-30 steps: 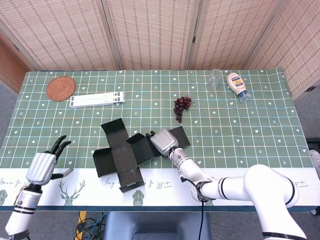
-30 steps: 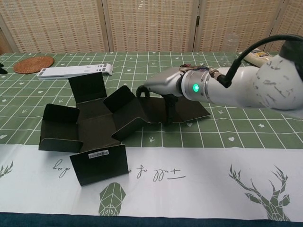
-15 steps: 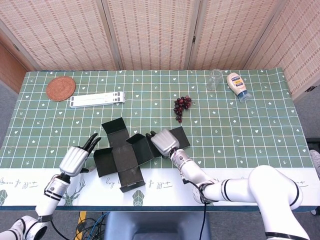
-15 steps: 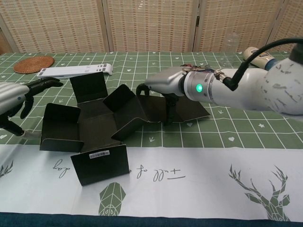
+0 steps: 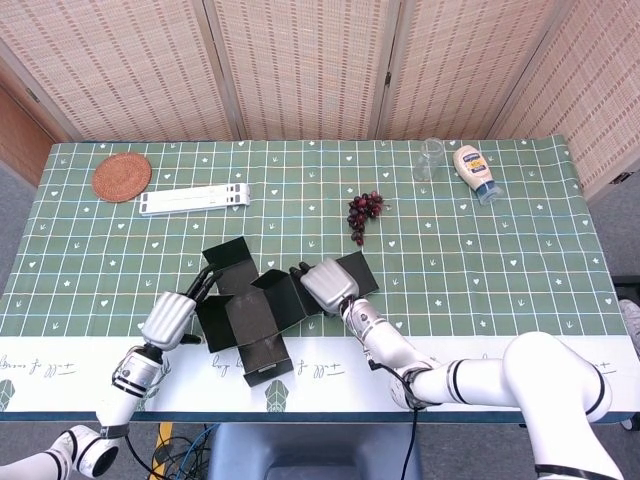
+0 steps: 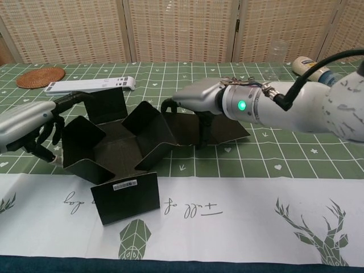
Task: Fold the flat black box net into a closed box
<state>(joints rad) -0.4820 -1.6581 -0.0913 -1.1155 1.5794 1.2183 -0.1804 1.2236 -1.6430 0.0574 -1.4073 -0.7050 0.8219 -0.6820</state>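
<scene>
Since half a second ago, the left hand (image 5: 170,318) has been brought in against the left flap of the black box net (image 5: 262,312), and that flap has been tilted further up. Its fingers (image 6: 62,102) are seen against the flap's outer face, so the flap appears to be pushed, not grasped. The right hand (image 6: 200,102) is kept pressed down on the right part of the net, fingertips on the card, nothing enclosed in it and the fingers apart. The net is laid near the front edge of the counter (image 5: 520,240), partly on the white border strip, its front flap standing with a barcode label outward. Beyond the net a bunch of grapes (image 5: 364,212) is seen; well behind the net's left side lie a white stand (image 5: 194,199) and a round woven coaster (image 5: 122,176).
</scene>
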